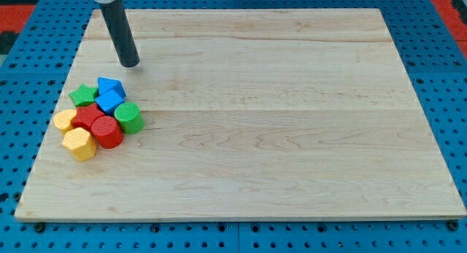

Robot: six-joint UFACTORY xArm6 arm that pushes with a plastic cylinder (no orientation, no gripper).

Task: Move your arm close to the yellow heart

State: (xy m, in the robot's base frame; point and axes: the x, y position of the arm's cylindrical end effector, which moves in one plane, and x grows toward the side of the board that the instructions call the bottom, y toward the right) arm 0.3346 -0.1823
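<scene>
Camera view shows you my tip (130, 63) resting on the wooden board (292, 136) near its top-left corner; there is no gripper on this rod, so nothing is clasped. You'll find the yellow heart (64, 120) close to the left edge, at the left end of a tight cluster below the tip. Packed beside it are a green star (83, 95), two blue blocks (110, 86) (109, 101), a green cylinder (128, 117), two red blocks (88, 117) (107, 131), and a yellow hexagonal block (79, 143).
</scene>
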